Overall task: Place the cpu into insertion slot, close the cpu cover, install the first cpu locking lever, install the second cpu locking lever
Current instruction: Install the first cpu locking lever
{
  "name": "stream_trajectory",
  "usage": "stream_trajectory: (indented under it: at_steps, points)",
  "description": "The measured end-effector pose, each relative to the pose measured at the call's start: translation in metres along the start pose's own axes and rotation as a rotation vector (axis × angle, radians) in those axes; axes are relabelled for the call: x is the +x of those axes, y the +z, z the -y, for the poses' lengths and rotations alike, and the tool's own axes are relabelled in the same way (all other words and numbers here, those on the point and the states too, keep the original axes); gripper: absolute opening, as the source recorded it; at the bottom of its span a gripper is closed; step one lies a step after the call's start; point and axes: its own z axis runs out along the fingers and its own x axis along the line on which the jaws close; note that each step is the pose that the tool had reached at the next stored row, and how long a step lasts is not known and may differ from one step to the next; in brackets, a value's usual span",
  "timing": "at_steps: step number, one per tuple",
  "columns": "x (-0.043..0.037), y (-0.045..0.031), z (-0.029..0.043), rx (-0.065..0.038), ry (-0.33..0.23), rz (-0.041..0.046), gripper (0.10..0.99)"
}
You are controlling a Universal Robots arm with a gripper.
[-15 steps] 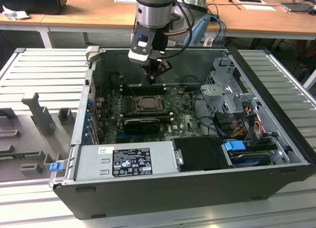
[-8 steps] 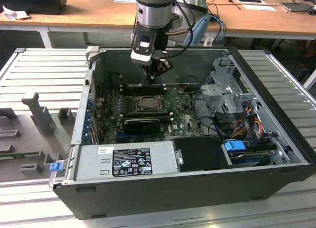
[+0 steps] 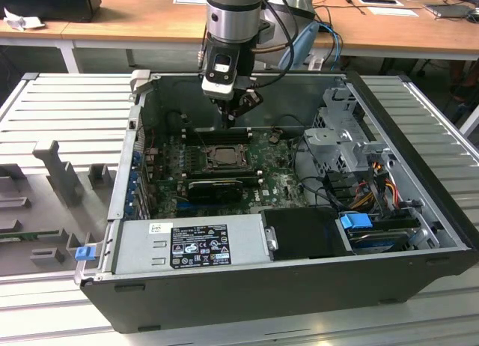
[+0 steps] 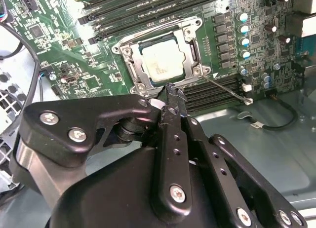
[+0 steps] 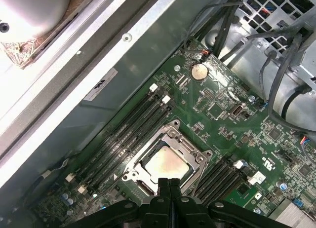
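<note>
The cpu (image 4: 164, 60) lies flat in the insertion slot (image 4: 129, 65), silver top face up; it also shows in the first wrist view, cpu (image 5: 166, 164). The cpu cover (image 4: 192, 54), a silvery frame, lies down around the chip. One thin wire locking lever (image 4: 226, 86) sticks out from a socket corner; another locking lever (image 4: 148, 29) runs along the far edge. My gripper (image 4: 173, 93) is shut with nothing between its fingers, tips just off the socket's near edge. In the exterior view the gripper (image 3: 230, 115) hangs above the memory slots behind the insertion slot (image 3: 222, 157).
An open computer case (image 3: 247, 282) holds the green motherboard (image 3: 281, 183). A black ridged heatsink (image 3: 215, 187), memory slots (image 3: 217, 135), a power supply (image 3: 191, 241), a metal drive cage (image 3: 340, 140) and cables (image 3: 374, 185) surround the socket. Grey fixtures (image 3: 56, 170) sit outside at the exterior view's left.
</note>
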Motion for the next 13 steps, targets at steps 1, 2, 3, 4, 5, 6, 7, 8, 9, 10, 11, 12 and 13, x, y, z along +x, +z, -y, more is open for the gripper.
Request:
stream_trajectory:
  at_steps: [1, 2, 3, 4, 5, 6, 7, 8, 9, 10, 11, 12, 13]
  points:
    - [0.0, 0.0, 0.0, 0.0, -0.005, -0.0002, 0.106]
    - [0.0, 0.0, 0.0, 0.0, -0.011, -0.0004, 0.106]
    - [0.0, 0.0, 0.0, 0.0, -0.016, -0.0006, 0.106]
    - [0.0, 0.0, 0.0, 0.0, -0.021, -0.0008, 0.106]
    - [0.0, 0.0, 0.0, 0.001, -0.029, -0.0011, 0.106]
    - [0.0, 0.0, 0.0, 0.001, -0.035, -0.0013, 0.106]
    - [0.0, 0.0, 0.0, 0.001, -0.043, -0.0016, 0.106]
    - [0.0, 0.0, 0.0, 0.001, -0.052, -0.0019, 0.106]
    - [0.0, 0.0, 0.0, 0.001, -0.06, -0.0022, 0.106]
    - [0.0, 0.0, 0.0, 0.001, -0.066, -0.0025, 0.106]
    - [0.0, 0.0, 0.0, 0.002, -0.076, -0.0029, 0.106]
    - [0.0, 0.0, 0.0, 0.002, -0.087, -0.0033, 0.106]
    - [0.0, 0.0, 0.0, 0.002, -0.098, -0.0037, 0.106]
